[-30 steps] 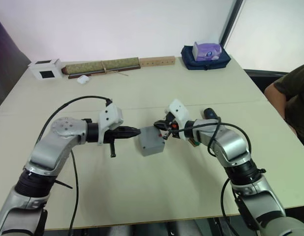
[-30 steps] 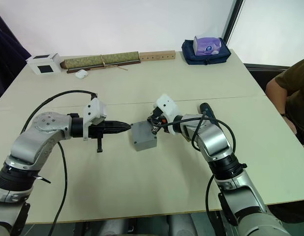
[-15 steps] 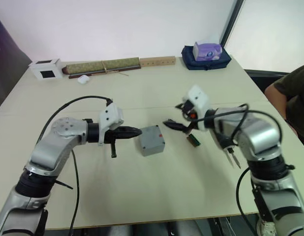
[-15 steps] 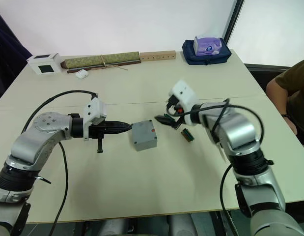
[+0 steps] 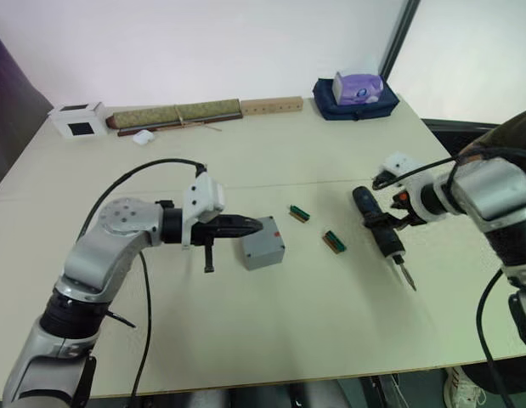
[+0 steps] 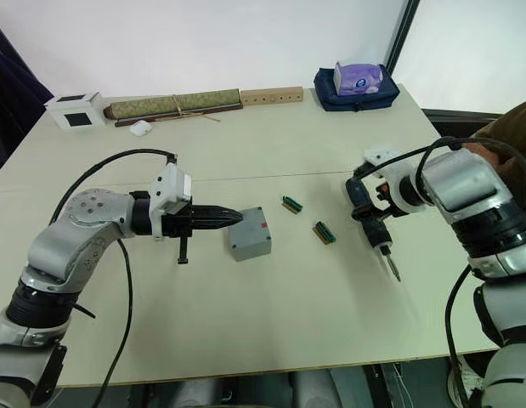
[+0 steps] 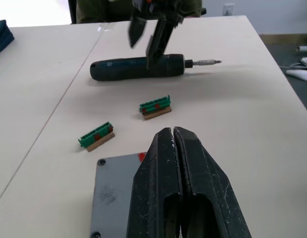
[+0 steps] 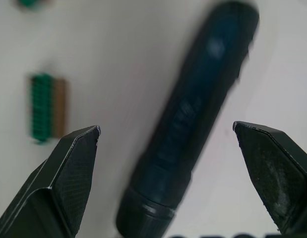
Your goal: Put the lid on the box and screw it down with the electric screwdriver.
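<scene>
Now the box [image 5: 263, 242] sits on the worktop [image 5: 271, 340] with the lid [image 7: 113, 193] lying on top of it, red mark at one corner. The left end effector [image 5: 250, 226] has its two fingers pressed together, holding nothing, with the tips over the lid's edge; whether they touch it cannot be told. To the right of the box lie two small green circuit-board pieces [image 5: 299, 213], one nearer [image 5: 333, 242] the electric screwdriver [image 5: 379, 232]. The electric screwdriver lies flat, well to the right of the box, its metal bit pointing toward the near edge of the worktop. The right end effector [image 8: 168, 144] hangs just above the screwdriver's black body, fingers spread wide to either side of it, not gripping.
</scene>
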Robot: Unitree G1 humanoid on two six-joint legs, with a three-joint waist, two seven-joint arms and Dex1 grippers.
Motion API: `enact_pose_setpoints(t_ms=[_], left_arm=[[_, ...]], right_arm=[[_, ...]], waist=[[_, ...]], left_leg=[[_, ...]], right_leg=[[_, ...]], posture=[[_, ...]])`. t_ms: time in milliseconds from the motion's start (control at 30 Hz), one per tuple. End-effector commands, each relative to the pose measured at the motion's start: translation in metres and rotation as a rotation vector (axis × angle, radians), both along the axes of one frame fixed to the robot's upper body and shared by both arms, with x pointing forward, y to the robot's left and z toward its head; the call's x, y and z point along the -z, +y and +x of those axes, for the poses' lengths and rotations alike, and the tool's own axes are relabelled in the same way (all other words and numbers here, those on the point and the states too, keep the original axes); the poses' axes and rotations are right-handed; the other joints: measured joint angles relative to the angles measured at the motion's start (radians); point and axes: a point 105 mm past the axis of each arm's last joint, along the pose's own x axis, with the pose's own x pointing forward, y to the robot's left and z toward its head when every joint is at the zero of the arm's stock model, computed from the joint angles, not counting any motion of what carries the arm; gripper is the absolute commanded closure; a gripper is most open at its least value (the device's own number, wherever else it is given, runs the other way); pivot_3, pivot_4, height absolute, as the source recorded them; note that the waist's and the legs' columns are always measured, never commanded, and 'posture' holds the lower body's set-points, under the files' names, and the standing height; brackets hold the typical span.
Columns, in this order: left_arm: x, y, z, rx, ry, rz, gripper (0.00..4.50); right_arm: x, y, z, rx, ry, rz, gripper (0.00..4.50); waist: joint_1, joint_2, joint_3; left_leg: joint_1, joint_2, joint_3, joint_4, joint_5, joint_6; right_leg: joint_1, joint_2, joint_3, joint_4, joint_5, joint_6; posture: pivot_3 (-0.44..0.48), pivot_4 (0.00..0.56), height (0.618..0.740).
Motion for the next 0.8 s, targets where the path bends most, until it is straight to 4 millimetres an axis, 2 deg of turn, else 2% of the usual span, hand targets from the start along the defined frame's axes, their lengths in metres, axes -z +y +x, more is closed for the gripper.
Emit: enact_pose_setpoints(t_ms=[33, 233, 300, 433, 500, 567, 600, 733, 800], left_arm=[[-0.010, -0.004, -0.004, 0.012, -0.052, -0.018, 4.50], [-0.008, -0.005, -0.005, -0.008, -0.051, -0.032, 4.50], [-0.007, -0.004, -0.005, -0.019, -0.051, -0.032, 4.50], [-0.008, -0.002, -0.005, -0.037, -0.054, -0.034, 4.50], [-0.007, -0.001, -0.005, -0.042, -0.053, -0.032, 4.50], [-0.006, 0.000, -0.005, -0.048, -0.051, -0.028, 4.50], [-0.006, 0.002, -0.004, -0.056, -0.050, -0.024, 4.50], [-0.002, 0.010, 0.000, -0.092, -0.041, -0.005, 4.50], [0.004, 0.014, 0.003, -0.107, -0.030, 0.017, 4.50]], right_arm=[[-0.008, -0.005, 0.006, 0.014, -0.006, -0.022, 0.04], [0.010, -0.003, 0.004, 0.018, 0.100, -0.011, 0.04], [0.018, 0.003, 0.002, 0.030, 0.155, 0.026, 0.04], [0.023, 0.012, 0.003, 0.027, 0.182, 0.051, 1.01], [0.021, 0.014, 0.005, 0.020, 0.173, 0.057, 1.76], [0.017, 0.015, 0.008, 0.021, 0.156, 0.062, 2.51], [0.012, 0.016, 0.011, 0.025, 0.138, 0.069, 2.63], [-0.013, 0.020, 0.022, -0.054, -0.006, 0.052, 2.64], [-0.034, 0.040, 0.023, -0.180, -0.123, 0.103, 2.64]], waist=[[-0.001, 0.000, 0.000], [0.000, 0.000, 0.000], [0.000, 0.000, 0.000], [-0.001, 0.000, 0.000], [-0.002, 0.000, 0.000], [-0.002, 0.000, 0.000], [-0.003, 0.000, 0.000], [-0.006, 0.001, 0.000], [-0.005, 0.002, 0.001]], left_leg=[[0.000, 0.000, 0.000, 0.000, 0.000, 0.000], [0.000, 0.000, 0.000, 0.000, 0.000, 0.000], [0.000, 0.000, 0.000, 0.000, 0.000, 0.000], [0.000, 0.000, 0.000, 0.000, 0.000, 0.000], [0.000, 0.000, 0.000, 0.000, 0.000, 0.000], [0.000, 0.000, 0.000, 0.000, 0.000, 0.000], [0.000, 0.000, 0.000, 0.000, 0.000, 0.000], [0.000, 0.000, 0.000, 0.000, 0.000, 0.000], [0.000, 0.000, 0.000, 0.000, 0.000, 0.000]], right_leg=[[0.000, 0.000, 0.000, 0.000, 0.000, 0.000], [0.000, 0.000, 0.000, 0.000, 0.000, 0.000], [0.000, 0.000, 0.000, 0.000, 0.000, 0.000], [0.000, 0.000, 0.000, 0.000, 0.000, 0.000], [0.000, 0.000, 0.000, 0.000, 0.000, 0.000], [0.000, 0.000, 0.000, 0.000, 0.000, 0.000], [0.000, 0.000, 0.000, 0.001, 0.000, 0.000], [0.000, 0.000, 0.000, 0.001, 0.000, 0.000], [-0.001, 0.000, 0.000, 0.001, 0.000, 0.000]], posture=[[0.000, 0.150, 0.740], [0.000, 0.150, 0.740], [0.000, 0.150, 0.740], [0.000, 0.150, 0.740], [0.000, 0.150, 0.740], [0.000, 0.150, 0.740], [0.000, 0.150, 0.740], [0.000, 0.150, 0.740], [0.000, 0.150, 0.740]])
